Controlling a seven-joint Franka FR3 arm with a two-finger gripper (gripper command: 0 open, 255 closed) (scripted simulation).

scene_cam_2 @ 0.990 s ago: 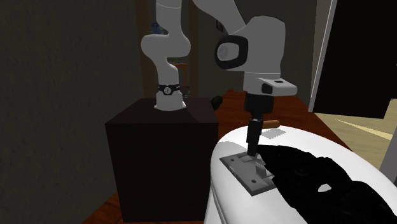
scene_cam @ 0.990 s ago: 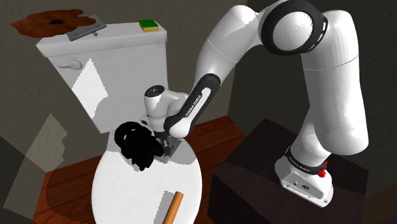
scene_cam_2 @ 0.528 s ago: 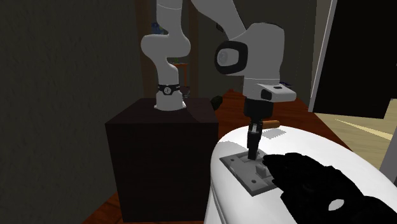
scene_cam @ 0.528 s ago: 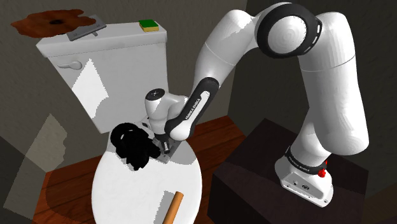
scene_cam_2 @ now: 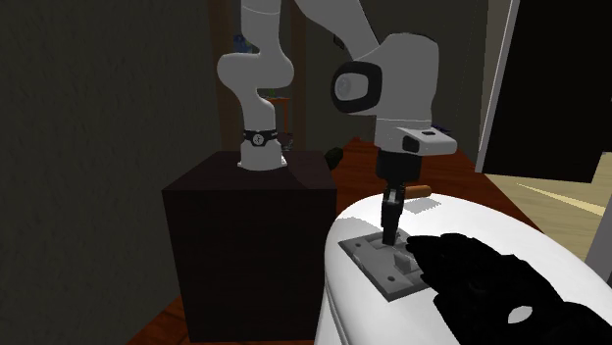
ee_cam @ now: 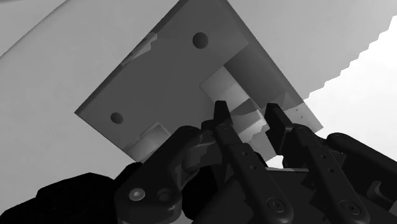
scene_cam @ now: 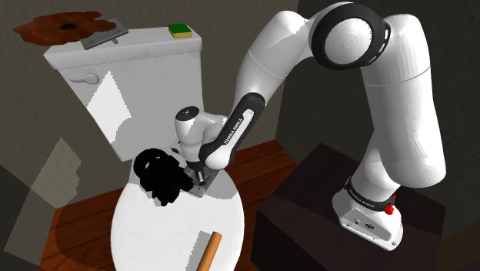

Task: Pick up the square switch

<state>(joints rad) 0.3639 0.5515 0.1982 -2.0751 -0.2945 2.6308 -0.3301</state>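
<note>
**Wrist view, with both exterior views: grasp set on the switch, lift not yet made**

The wrist view shows the grey square switch plate, with two screw holes and a raised pale block at its centre, lying flat on the white closed toilet lid. The all-black two-finger gripper stands over the plate. Its fingers are drawn close together and appear to clasp the raised block from either side.

In the second exterior view the gripper points almost straight down onto the plate, which lies near the lid's edge on the side of the dark box stand. A black tangled mass lies just beside the plate, touching or nearly touching one corner. A short brown wooden cylinder rests well apart on the same lid.

Step in hand, as judged: the grasp is closing or just closed. The next move calls for a straight upward lift. Because the plate is thin and flat and is held only by its small block, it could tilt or slip, and the black mass could drag along with it.

Containers: the toilet bowl is covered by its lid, so its contents are hidden. The white cistern is also closed. On its top lie a green-and-yellow sponge and a flat grey piece.
</note>
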